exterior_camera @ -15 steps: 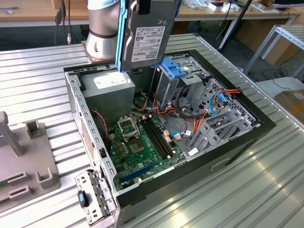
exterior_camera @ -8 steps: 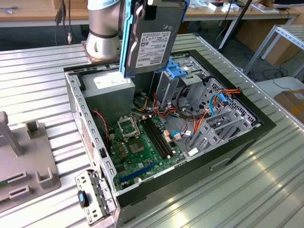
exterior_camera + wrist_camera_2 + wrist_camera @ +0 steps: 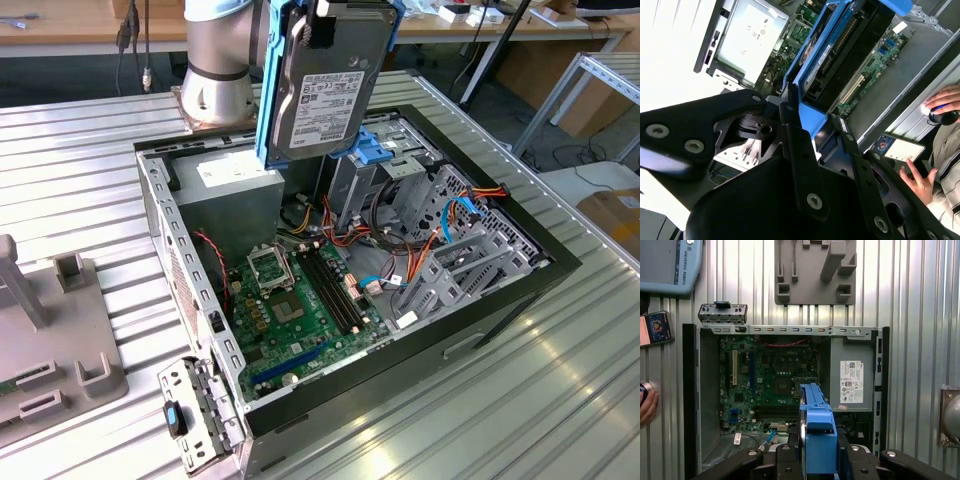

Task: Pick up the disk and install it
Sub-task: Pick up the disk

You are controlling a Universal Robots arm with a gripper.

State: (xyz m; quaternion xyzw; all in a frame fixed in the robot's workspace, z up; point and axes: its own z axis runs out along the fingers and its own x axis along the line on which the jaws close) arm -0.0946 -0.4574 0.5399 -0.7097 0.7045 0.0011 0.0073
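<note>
Disk: the disk [image 3: 325, 85] is a flat grey metal slab w/ bright blue plastic rails down its long edges & a blue tab at the end. In the first wrist view the disk [image 3: 817, 432] shows edge-on, mostly blue.
Disk label: a white sticker covers part of the face in the exterior view, w/ black print & barcode blocks. The text is too small to make out.
Disk pos.: held on edge in the air over the open computer case [image 3: 160, 215], toward the back, above the power supply box [image 3: 235, 185] & the drive cage [image 3: 405, 190]. Not yet in a bay.
Gripper: the gripper [image 3: 819, 460] is clamped on the disk, black fingers [image 3: 785, 462] on either side of the blue rails. In the second wrist view the disk [image 3: 860, 35] sticks out from btw them.
Other labels: label [image 3: 851, 381], white w/ print, on the power supply box. Green circuit board [image 3: 300, 300] has tiny markings, unreadable.
Case: lies on its side, lid off, on a ribbed metal table [image 3: 560, 400].
Nearby: grey holder tray [image 3: 60, 350] at the exterior view's left. Light-blue latch plate [image 3: 372, 150] by the disk's lower corner.
Person: a hand [image 3: 917, 182] near the case in the second wrist view.
</note>
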